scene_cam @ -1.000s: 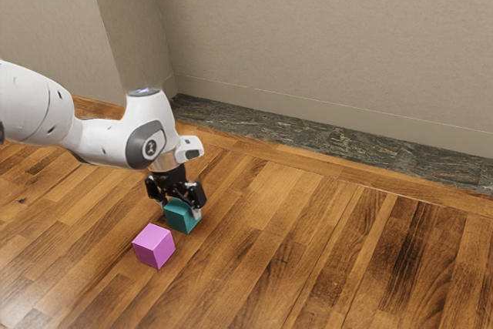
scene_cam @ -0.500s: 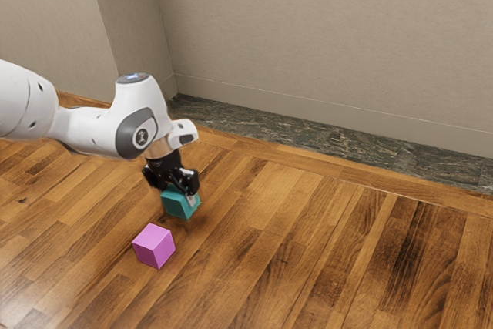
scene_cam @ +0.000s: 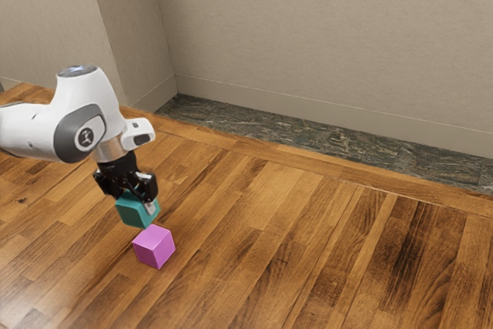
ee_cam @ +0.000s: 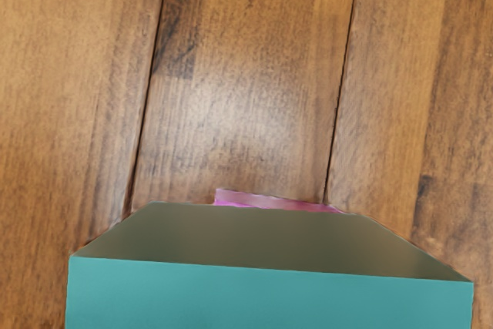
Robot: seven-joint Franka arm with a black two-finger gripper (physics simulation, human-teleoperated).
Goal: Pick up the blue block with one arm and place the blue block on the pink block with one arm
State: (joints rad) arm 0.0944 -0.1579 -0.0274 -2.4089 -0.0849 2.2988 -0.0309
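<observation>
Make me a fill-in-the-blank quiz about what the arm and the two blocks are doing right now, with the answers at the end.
1. The gripper is ___ on the blue block.
2. The pink block rests on a floor made of ___.
3. The blue block is held ___ than the pink block.
Missing words: shut; wood; higher.

white glossy arm (scene_cam: 35, 127), fat rounded links. dark grey round cap (scene_cam: 86, 135) on the joint's side, small white mark on it. grey disc (scene_cam: 75, 71) on the joint's top. small white box (scene_cam: 139, 135) at the wrist. black gripper (scene_cam: 137, 203), short fingers.
</observation>
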